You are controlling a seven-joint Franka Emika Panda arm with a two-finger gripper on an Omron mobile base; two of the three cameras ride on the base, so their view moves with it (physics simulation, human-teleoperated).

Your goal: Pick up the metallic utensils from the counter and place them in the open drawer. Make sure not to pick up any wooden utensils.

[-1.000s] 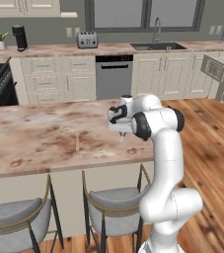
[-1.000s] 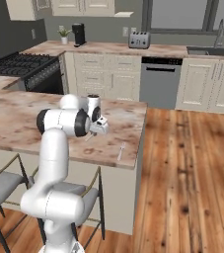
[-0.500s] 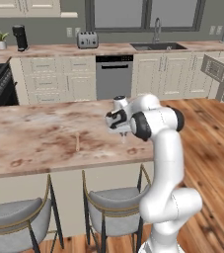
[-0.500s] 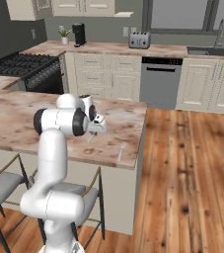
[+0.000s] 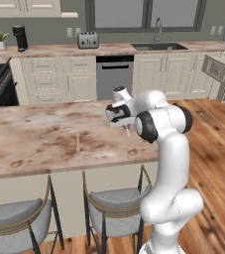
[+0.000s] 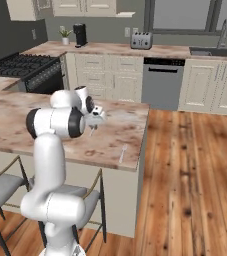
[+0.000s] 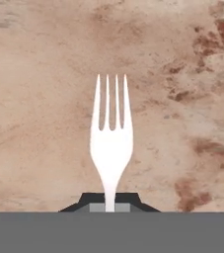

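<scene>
The gripper is pinched tight on the handle of a white fork, tines pointing to twelve o'clock in the hand view and the whole piece hanging just above the marbled worktop. The pale wooden utensil lies well off at about nine o'clock from the hand in the left base view, another slim utensil lies near the worktop's edge, and the open drawer waits far off at two o'clock. Judging from here, the carry wants a firm pinch, a clean lift before swinging, and a level fork so it can't slip.
</scene>
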